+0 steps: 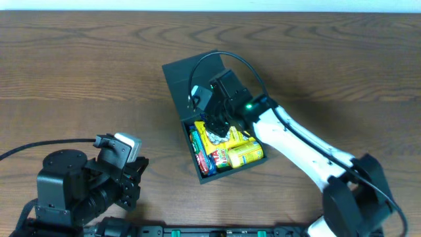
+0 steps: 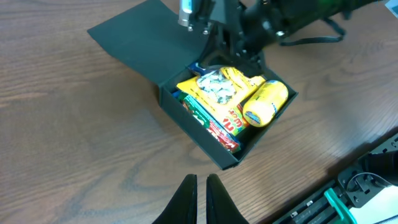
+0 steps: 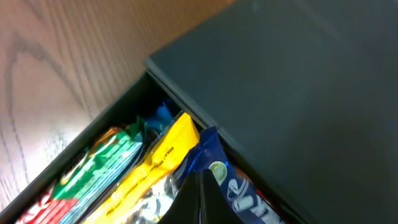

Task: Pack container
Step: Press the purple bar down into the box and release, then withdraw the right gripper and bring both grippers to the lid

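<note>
Both read closed to me: right gripper among colourful snack packets inside the dark matte cardboard container, left gripper apart over wooden table.

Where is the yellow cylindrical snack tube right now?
Overhead view: the yellow cylindrical snack tube lies inside the dark rectangular cardboard container, at the end farthest from its open lid flap, on the right-arm side, against the yellow-and-silver crinkly packet.

A brown wood-grain table fills the view, with a pale strip beyond its far edge
</note>
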Robot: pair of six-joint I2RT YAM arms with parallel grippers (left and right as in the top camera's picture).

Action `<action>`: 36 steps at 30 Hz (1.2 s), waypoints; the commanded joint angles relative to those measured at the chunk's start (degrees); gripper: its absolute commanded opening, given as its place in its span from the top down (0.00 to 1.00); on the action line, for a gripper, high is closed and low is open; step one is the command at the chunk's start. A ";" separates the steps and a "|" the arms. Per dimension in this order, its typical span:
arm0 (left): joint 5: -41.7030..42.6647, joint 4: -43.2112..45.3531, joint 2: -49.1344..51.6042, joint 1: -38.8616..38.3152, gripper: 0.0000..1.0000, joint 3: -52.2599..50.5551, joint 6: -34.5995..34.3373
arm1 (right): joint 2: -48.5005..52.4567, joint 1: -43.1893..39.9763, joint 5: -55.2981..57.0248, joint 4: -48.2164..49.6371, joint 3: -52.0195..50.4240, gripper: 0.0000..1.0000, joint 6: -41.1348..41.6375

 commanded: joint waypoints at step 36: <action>-2.64 0.46 0.22 0.17 0.94 -0.92 0.13 | -13.11 -11.47 -11.34 -1.51 0.13 0.99 6.78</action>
